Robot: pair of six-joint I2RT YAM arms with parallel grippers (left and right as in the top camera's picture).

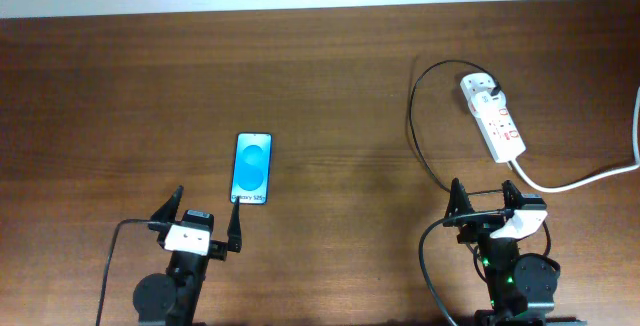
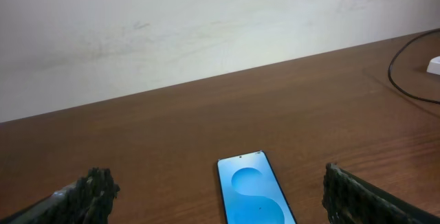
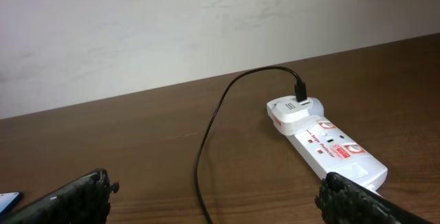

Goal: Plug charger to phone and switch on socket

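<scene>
Left gripper wide — phone just ahead

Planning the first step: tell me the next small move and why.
Probably ease the right gripper left and down to the charger cable beside it. That gripper is open and empty, the cable is plugged in at the socket, and nothing reaches the phone. Its free tip isn't visible.

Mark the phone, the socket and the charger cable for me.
phone (image 1: 252, 168), overhead view, middle of the lit blue screen.
socket (image 3: 330, 145), right wrist view, white top face.
charger (image 3: 206, 135), right wrist view, black cable's curve left of the socket.
</scene>
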